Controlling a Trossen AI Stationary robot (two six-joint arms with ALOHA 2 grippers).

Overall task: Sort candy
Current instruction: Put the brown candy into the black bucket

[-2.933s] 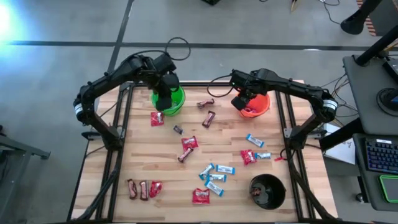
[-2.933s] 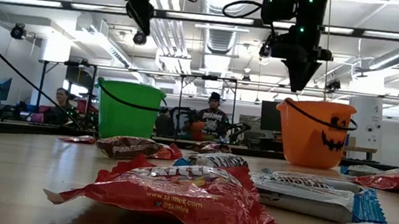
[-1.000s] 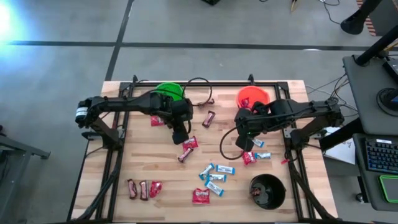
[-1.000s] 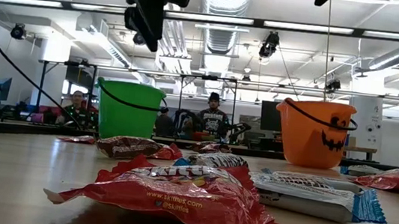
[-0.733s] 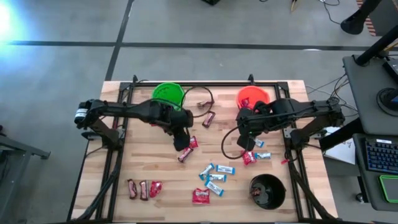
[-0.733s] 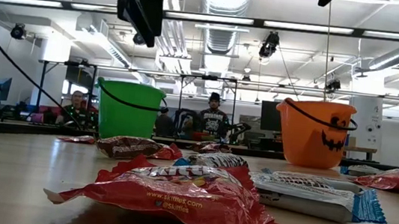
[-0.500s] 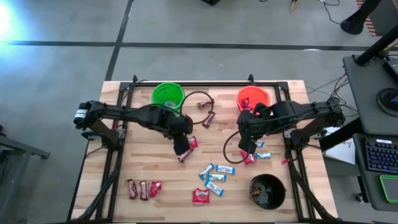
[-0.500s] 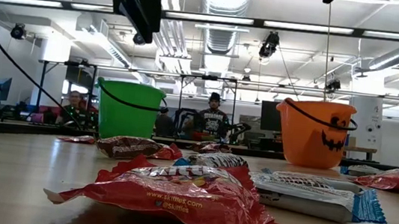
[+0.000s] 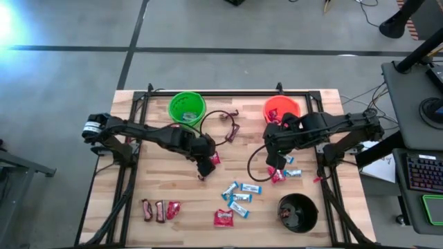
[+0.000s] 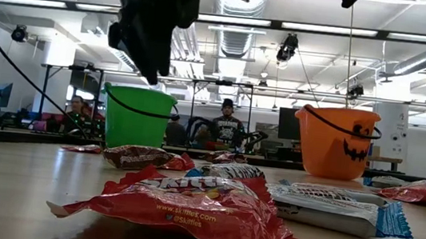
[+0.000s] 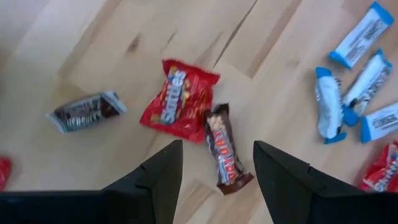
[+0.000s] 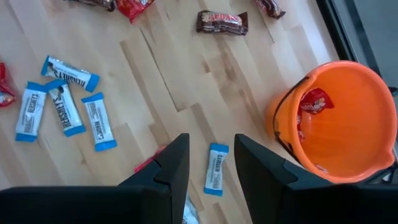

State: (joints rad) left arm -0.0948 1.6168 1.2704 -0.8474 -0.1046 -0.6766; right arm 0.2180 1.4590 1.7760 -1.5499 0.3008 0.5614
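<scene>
The left hand [image 11: 214,171], fingers apart and empty, hovers over a dark brown bar [image 11: 224,149] touching a red packet [image 11: 176,99] mid-bench [image 9: 156,187]. The right hand [image 12: 208,162], also apart and empty, hangs above one blue-and-white bar [image 12: 216,168] beside the orange bucket [image 12: 367,124]. Four more blue bars [image 12: 62,102] lie clustered farther off. The green bucket [image 9: 187,107] stands at the back.

Three buckets [image 9: 187,108]; six blue bars [image 9: 250,188] and five red packets [image 9: 223,218] at least
</scene>
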